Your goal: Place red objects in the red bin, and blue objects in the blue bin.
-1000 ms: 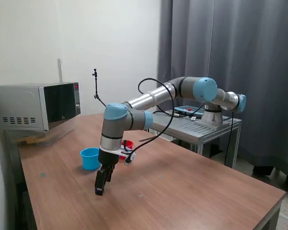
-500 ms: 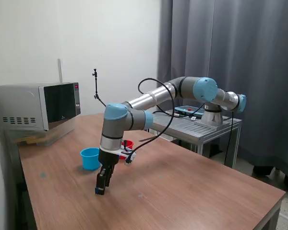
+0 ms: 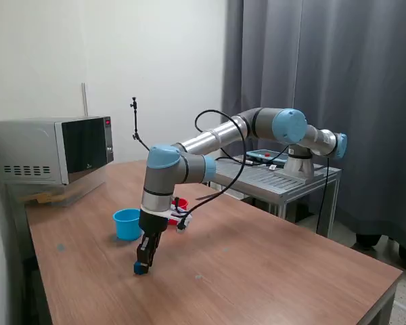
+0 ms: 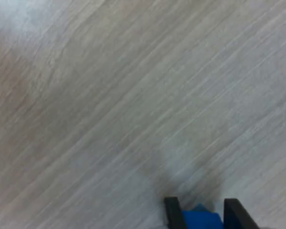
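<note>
My gripper [image 3: 142, 265] points down at the wooden table [image 3: 257, 271], in front of the two bins. A small dark blue cube [image 3: 139, 269] sits at its tip. In the wrist view the blue cube [image 4: 200, 220] lies between the two dark fingers [image 4: 174, 214], which press on both sides of it. The light blue bin [image 3: 127, 223] stands just behind the gripper, toward the exterior view's left. The red bin [image 3: 181, 203] is mostly hidden behind the arm's wrist. No red objects show in the wrist view.
A microwave [image 3: 51, 159] stands at the table's far end, on the exterior view's left. A metal side table [image 3: 284, 177] holds the arm's base at the exterior view's right. Grey curtains [image 3: 338, 81] hang behind.
The gripper's fingers have narrowed around the blue cube, and the tip has shifted very slightly downward. The bins have not moved.
</note>
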Controlling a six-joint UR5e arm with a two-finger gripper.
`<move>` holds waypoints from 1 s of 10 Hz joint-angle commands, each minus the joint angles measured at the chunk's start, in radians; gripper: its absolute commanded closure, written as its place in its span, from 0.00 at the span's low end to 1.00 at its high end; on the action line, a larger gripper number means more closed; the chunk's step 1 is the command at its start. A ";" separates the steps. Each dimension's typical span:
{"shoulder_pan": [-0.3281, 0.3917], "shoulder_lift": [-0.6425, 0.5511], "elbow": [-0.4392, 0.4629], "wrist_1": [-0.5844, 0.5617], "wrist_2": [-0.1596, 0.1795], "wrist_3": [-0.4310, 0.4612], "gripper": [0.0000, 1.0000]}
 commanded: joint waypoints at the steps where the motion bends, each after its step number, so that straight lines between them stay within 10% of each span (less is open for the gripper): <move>1: 0.000 -0.005 0.000 0.000 -0.005 -0.008 1.00; 10: -0.112 -0.183 0.135 0.052 -0.120 -0.067 1.00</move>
